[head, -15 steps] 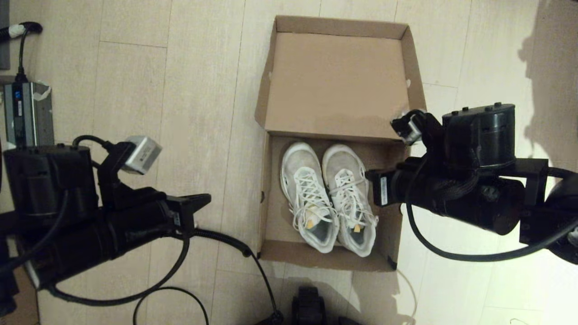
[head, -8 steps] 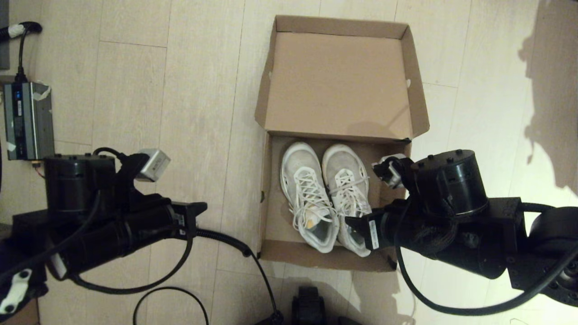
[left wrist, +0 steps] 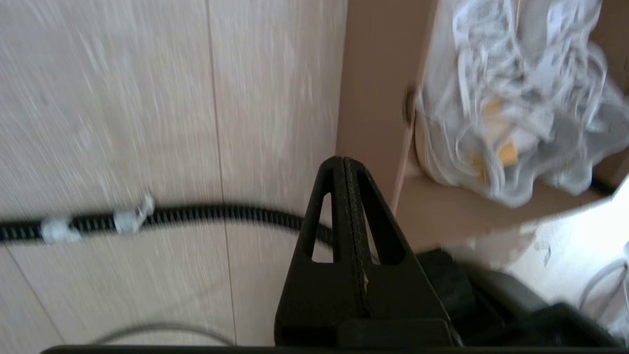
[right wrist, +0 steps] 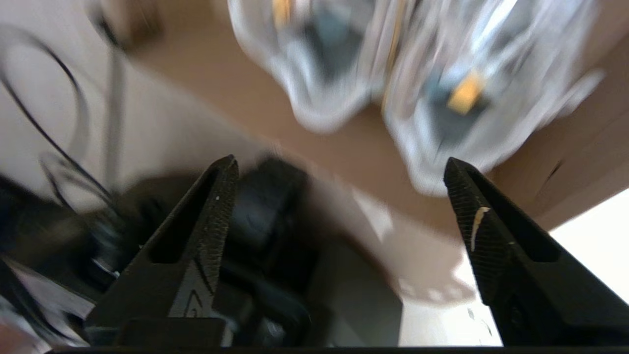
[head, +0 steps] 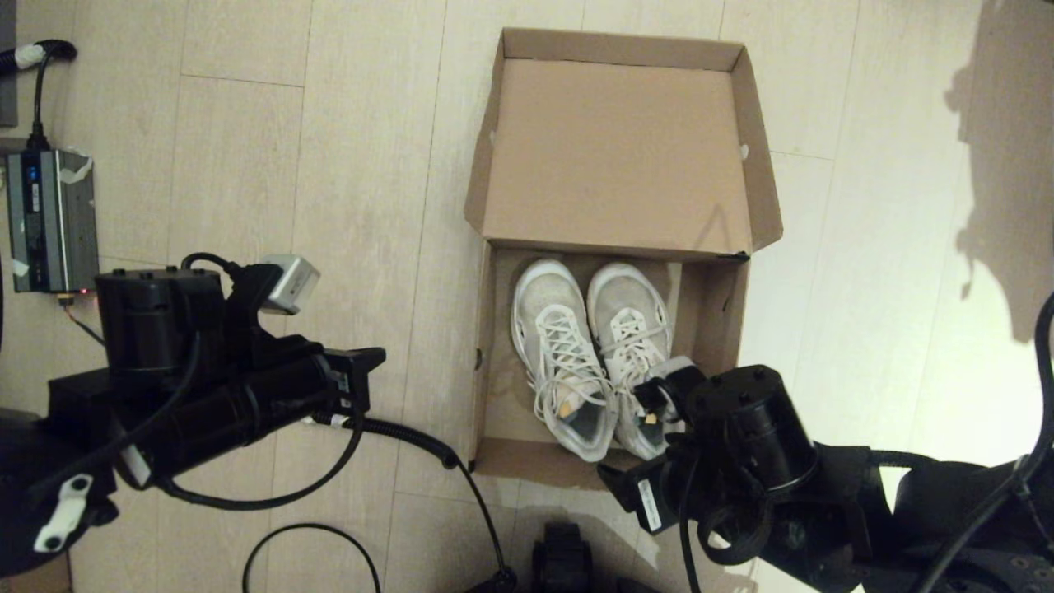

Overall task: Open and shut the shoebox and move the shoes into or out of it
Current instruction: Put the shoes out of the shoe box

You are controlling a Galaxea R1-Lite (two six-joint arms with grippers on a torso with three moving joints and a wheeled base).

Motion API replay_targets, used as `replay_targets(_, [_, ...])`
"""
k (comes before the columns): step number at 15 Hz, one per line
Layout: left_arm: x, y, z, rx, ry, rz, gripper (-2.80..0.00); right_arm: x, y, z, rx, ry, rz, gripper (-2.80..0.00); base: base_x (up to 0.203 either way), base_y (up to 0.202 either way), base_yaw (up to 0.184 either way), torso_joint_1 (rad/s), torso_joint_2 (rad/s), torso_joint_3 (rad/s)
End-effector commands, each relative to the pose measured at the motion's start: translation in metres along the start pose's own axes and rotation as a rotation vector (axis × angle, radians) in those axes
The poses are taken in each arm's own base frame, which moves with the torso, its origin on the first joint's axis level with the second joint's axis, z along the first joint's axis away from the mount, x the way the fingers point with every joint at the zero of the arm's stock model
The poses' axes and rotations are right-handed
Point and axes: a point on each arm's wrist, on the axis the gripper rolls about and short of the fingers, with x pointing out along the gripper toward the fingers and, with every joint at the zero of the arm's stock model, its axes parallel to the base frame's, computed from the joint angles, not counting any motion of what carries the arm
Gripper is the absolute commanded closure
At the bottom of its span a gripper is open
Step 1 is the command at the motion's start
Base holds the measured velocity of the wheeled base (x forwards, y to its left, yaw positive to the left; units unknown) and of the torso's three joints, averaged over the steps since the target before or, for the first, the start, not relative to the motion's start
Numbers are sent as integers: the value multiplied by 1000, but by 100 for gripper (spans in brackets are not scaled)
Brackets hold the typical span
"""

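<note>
- The right gripper's (right wrist: 339, 182) fingers (right wrist: 216, 206) are spread wide apart and hold nothing.
- The left gripper's (left wrist: 345, 164) fingers (left wrist: 339, 216) are pressed together, with nothing between them.
- The right gripper is near the front right corner of the shoebox (head: 494, 346), just past its near edge, touching nothing that shows.
- The left gripper hangs over the floor (head: 247, 123), to the left of the shoebox and apart from its side wall.
- The shoebox sits open on the floor, its lid (head: 613, 148) lying flat behind it.
- The shoes (head: 593, 354) lie side by side inside, toes toward the lid.
- Bare cardboard shows to the right of the shoes.
- A black cable (head: 412, 436) runs across the floor by the box's front left corner.
- A grey box (head: 49, 218) sits far to the left.
</note>
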Motion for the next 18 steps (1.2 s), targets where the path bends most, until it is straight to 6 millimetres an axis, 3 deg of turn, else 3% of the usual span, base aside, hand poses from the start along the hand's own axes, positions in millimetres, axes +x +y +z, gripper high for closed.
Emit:
replay_targets(1, [0, 2, 2, -3, -17, 9, 0, 14, 9, -14, -26, 34, 4, -280, 0, 0, 0, 0, 0, 0])
replay_targets(4, [-1, 3, 8, -3, -40, 11, 0, 36, 16, -33, -53, 62, 1, -280, 0, 0, 0, 0, 0, 0])
replay_targets(8, [-3, 4, 11, -4, -52, 20, 0, 83, 13, -50, -64, -9, -30, -280, 0, 0, 0, 0, 0, 0])
replay_targets(12, [0, 4, 5, -7, -28, 20, 0, 104, -11, -42, -30, -45, -98, -280, 0, 0, 0, 0, 0, 0])
replay_targets(18, [-1, 4, 3, -8, -22, 22, 0, 117, -25, -28, 10, -84, -131, -280, 0, 0, 0, 0, 0, 0])
